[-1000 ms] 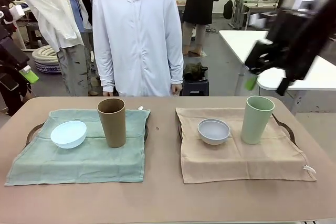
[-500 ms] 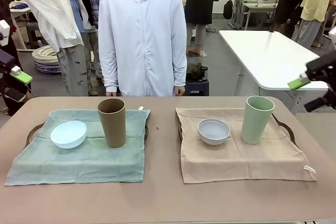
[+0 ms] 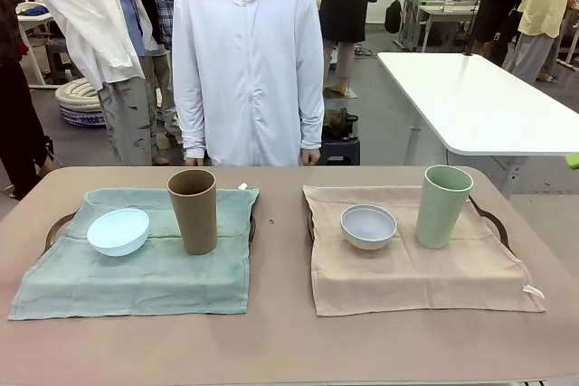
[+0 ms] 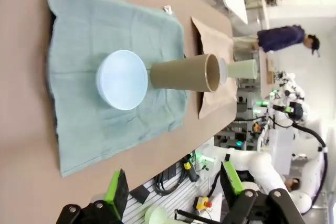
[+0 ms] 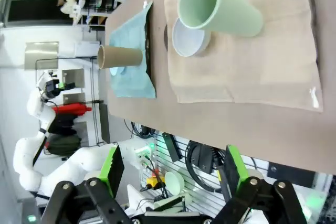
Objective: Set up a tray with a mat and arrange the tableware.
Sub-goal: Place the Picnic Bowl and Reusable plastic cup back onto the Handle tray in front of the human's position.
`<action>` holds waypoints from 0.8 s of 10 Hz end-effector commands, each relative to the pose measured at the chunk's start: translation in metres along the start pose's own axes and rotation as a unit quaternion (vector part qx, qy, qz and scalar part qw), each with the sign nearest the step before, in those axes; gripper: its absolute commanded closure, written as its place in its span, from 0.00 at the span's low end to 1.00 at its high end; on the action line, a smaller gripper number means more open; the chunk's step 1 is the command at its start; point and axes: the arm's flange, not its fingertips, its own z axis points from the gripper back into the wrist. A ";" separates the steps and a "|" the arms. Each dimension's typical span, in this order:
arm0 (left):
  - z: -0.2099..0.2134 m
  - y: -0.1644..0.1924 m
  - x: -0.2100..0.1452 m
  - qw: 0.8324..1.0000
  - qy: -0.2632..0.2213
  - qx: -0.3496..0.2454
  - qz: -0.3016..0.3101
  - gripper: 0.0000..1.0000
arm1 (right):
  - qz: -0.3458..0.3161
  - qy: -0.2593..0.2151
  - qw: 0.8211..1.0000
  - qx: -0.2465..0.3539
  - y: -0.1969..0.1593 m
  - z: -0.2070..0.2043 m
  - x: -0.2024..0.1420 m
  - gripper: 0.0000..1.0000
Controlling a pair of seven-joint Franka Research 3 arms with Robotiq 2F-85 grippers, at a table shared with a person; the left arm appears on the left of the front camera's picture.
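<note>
I see the pale blue bowl (image 3: 118, 230) on the green mat (image 3: 136, 264) at the left, with the brown tumbler (image 3: 193, 211) upright just to its right on the same mat. On the tan mat (image 3: 416, 268) at the right, the grey-white bowl (image 3: 368, 226) sits left of the upright green tumbler (image 3: 442, 206). Dark tray rims (image 3: 56, 223) peek out beneath both mats. My left end effector (image 4: 173, 190) hangs above the counter (image 3: 280, 341) with fingers spread, gripping nothing. My right end effector (image 5: 170, 174) is likewise apart and empty. A person in a white jacket (image 3: 246, 61) stands at the far side.
</note>
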 end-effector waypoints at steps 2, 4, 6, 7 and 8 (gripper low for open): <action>0.011 0.006 -0.004 1.000 -0.007 0.019 0.023 0.07 | -0.006 0.001 1.000 -0.008 -0.024 0.014 -0.015 0.00; 0.010 0.009 -0.004 1.000 -0.008 0.009 0.014 0.07 | -0.013 -0.009 1.000 -0.007 -0.017 0.016 -0.011 0.00; 0.010 0.009 -0.004 1.000 -0.008 0.009 0.014 0.07 | -0.013 -0.009 1.000 -0.007 -0.017 0.016 -0.011 0.00; 0.010 0.009 -0.004 1.000 -0.008 0.009 0.014 0.07 | -0.013 -0.009 1.000 -0.007 -0.017 0.016 -0.011 0.00; 0.010 0.009 -0.004 1.000 -0.008 0.009 0.014 0.07 | -0.013 -0.009 1.000 -0.007 -0.017 0.016 -0.011 0.00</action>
